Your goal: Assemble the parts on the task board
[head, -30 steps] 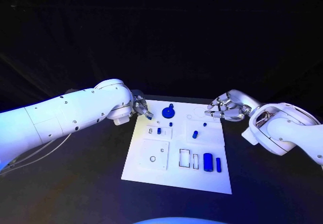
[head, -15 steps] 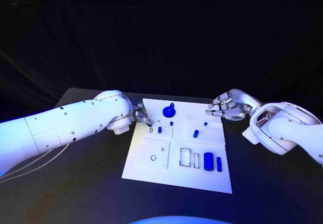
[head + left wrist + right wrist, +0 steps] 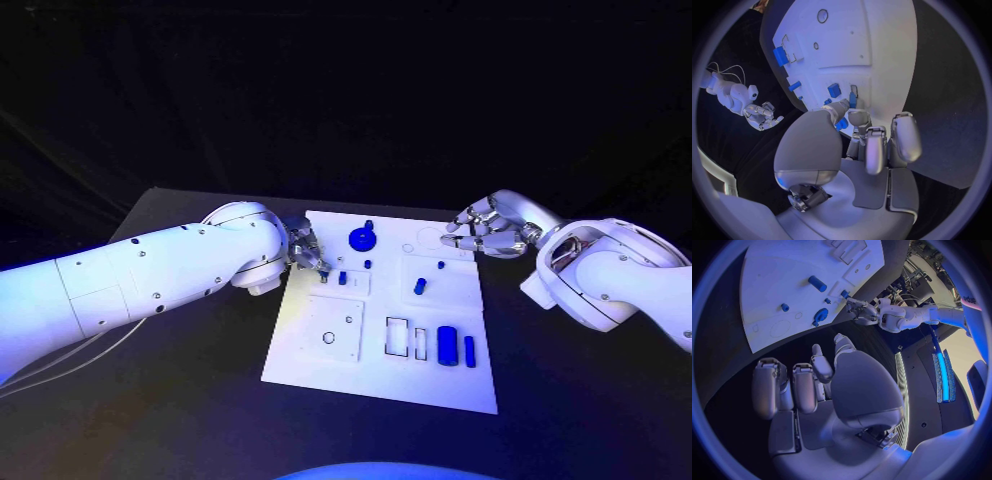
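The white board lies mid-desk with blue pieces scattered loose, so most assembly seems left. The left hand reaches over the board's far left edge; whether its fingers grasp anything I cannot tell. The right hand hovers released by the far right corner.

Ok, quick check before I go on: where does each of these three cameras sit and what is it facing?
Head view: on the robot's head, looking down at the task board; both arms, left hand, right hand.
Left wrist view: behind the left hand, fingers over the board.
Right wrist view: behind the right hand, facing the board.
Shared: all show the board; each wrist view shows the other hand.
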You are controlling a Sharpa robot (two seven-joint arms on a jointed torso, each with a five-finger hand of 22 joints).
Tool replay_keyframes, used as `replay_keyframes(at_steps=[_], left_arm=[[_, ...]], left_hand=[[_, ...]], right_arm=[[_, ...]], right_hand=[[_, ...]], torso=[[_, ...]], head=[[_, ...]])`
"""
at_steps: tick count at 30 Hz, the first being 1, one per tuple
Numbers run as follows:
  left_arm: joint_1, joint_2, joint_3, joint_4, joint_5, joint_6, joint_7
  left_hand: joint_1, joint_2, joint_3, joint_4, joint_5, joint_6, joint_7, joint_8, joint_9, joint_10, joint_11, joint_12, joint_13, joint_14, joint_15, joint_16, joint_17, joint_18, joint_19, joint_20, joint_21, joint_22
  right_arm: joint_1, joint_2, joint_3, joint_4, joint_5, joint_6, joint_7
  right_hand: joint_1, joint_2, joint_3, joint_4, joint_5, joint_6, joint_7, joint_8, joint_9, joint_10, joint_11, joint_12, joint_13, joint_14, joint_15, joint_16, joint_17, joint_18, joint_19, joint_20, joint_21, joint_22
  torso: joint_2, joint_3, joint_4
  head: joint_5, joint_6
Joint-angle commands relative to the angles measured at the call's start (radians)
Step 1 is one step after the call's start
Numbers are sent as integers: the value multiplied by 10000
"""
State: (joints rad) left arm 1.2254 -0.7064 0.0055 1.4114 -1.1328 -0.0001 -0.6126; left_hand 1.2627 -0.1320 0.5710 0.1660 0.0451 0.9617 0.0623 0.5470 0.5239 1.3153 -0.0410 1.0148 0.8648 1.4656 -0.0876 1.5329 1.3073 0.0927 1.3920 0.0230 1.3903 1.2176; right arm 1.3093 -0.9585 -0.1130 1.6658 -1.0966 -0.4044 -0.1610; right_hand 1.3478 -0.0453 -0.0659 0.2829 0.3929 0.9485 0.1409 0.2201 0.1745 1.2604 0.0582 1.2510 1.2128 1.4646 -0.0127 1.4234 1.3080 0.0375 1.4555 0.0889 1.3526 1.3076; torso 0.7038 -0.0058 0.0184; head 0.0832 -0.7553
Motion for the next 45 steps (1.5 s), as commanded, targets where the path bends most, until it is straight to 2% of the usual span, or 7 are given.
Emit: replay_keyframes(at_steps=[1, 21, 41, 45], left_arm=[[-7, 0, 5, 54, -138, 179, -45], [-26, -6, 5, 119, -502, 784, -350], [-27, 2, 4, 164, -486, 1090, -427], [-27, 15, 4, 159, -446, 1125, -454]], left_hand=[[-4, 108, 647, -588, 66, 424, -321, 44, 431, 74, 12, 38, -17, 913, -45, -9, 2188, -178, 54, -15, 42, -2], [-150, 48, 661, -550, 67, 454, -361, 144, 511, 124, -18, 46, -14, 913, -72, -12, 2186, -174, 49, -40, 32, -21], [-242, -10, 651, -530, 64, 481, -389, 222, 574, 146, -39, 30, -34, 913, -87, -12, 2186, -179, 63, -56, 44, 3], [-456, -86, 561, -412, 62, 491, -410, 276, 623, 170, -52, 20, -47, 913, -98, -12, 2187, -180, 65, -68, 43, 4]], right_arm=[[-5, -5, -1, 3, -84, 70, 79], [-5, -6, -1, -26, -80, 115, 61], [-7, 22, -2, -46, -74, 144, 66], [-7, 22, -2, -43, -74, 141, 63]], right_hand=[[-2, -65, -59, -3, 57, -52, -15, 67, 11, -38, -4, -41, -8, 473, -36, -43, 74, 163, -71, 27, -33, 1264], [-2, -65, -59, -3, 57, -52, -15, 67, 11, -38, -4, -41, -8, 473, -36, -43, 74, 163, -71, 27, -33, 1264], [-4, -56, -73, 0, 67, -52, -17, 76, 20, -41, -6, -45, -16, 471, -37, -52, 65, 167, -78, 25, -52, 1255], [-4, -56, -73, 0, 67, -52, -17, 76, 20, -41, -6, -45, -16, 471, -37, -52, 65, 167, -78, 25, -52, 1255]], torso=[[1, 1, -5], [-3, -3, 5], [9, 8, -15], [12, 8, -12]], head=[[-10, -21], [61, -56], [65, -76], [49, -73]])
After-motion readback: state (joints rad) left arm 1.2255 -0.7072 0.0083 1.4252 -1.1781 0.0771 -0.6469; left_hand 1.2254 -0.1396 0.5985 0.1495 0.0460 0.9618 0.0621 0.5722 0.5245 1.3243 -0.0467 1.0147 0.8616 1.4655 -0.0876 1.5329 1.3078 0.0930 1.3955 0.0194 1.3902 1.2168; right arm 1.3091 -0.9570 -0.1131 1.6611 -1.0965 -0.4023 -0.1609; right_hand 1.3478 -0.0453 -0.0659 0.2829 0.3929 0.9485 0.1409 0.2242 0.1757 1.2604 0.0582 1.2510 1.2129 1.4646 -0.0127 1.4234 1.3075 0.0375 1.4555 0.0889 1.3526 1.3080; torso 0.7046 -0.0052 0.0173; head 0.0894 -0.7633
